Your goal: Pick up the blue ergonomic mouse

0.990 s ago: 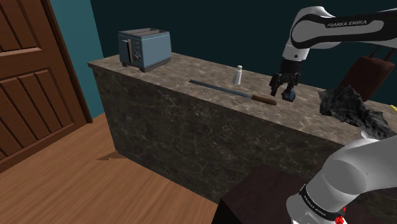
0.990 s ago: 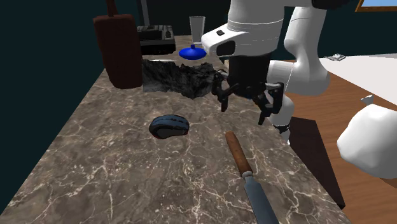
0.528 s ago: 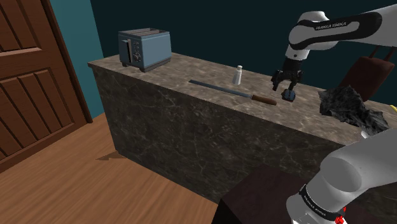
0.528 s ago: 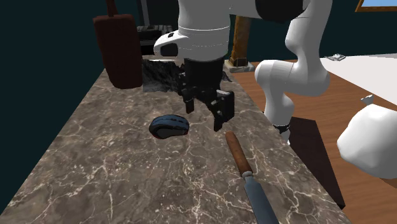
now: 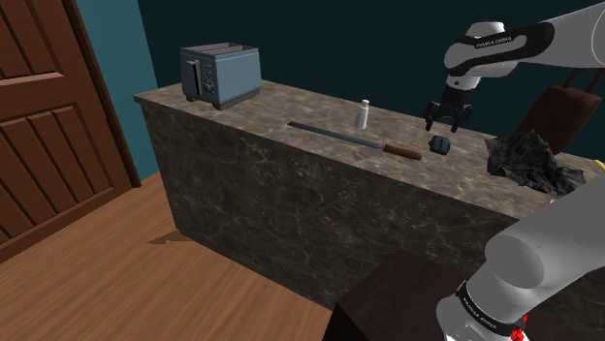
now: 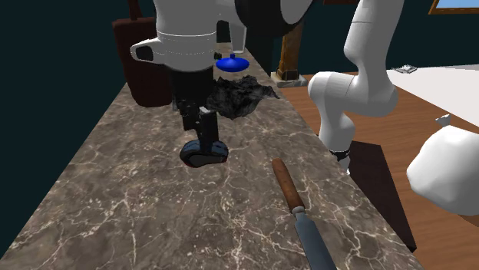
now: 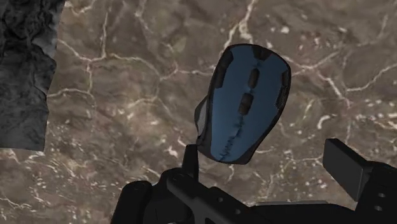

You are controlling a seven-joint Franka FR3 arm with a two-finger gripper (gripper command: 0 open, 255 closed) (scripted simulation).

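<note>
Blue on top, dark round the rim: found the mouse [image 7: 245, 102] flat on the brown marbled bench [image 7: 127, 95], straight below the gripper [image 7: 265, 154] and not touching it. Saw the gripper poised above it in the shoulder view, with a clear gap between. Read the long axis as running away from the hand, tilted a little, so crossing the line between the two fingers; judged a squeeze likely to land on the long sides. Noted the mouse off-centre, its near end close to the finger [image 7: 189, 159] on the side of the dark crumpled heap [image 7: 25, 70], well apart from the other finger. Found the fingers spread wide, seemingly wider than the mouse's width, holding nothing and touching nothing. Judged a small sideways shift toward that heap needed for centring, then a straight drop. Noted the knife [image 6: 295, 203] lying apart from the mouse, clear of that drop.
</note>
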